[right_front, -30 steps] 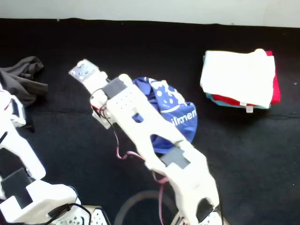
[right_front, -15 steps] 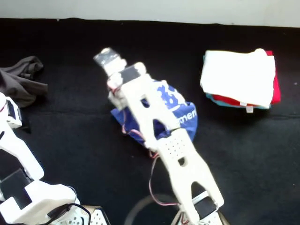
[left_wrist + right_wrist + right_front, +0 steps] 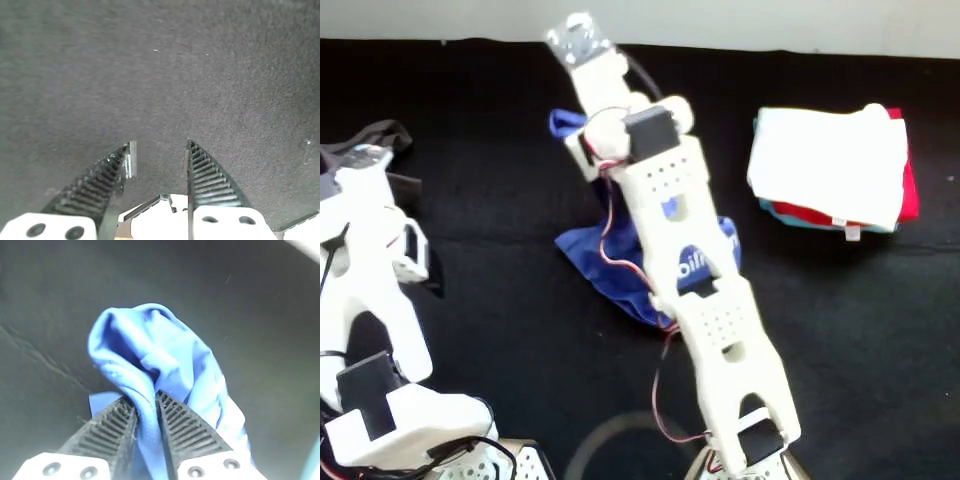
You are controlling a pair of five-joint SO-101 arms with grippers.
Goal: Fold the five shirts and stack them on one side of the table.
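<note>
Black cloth tabletop point(image 3: 490, 260), crumpled blue printed fabric shirt point(image 3: 588, 255) sits mid-tabletop toward the far edge with the right hand point(image 3: 146, 402) pinching a bunched fold, left hand point(image 3: 157, 150) gaping over bare cloth; looks light and floppy, so I'd grab corners.

A black, felt-like table cover point(image 3: 850, 340) stretches across the whole work area. Along its far edge it meets a pale wall point(image 3: 740, 22).

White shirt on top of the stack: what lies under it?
Edges of a red shirt and a teal shirt show beneath the white shirt. Their folded bodies are covered, so any further layers cannot be told.
</note>
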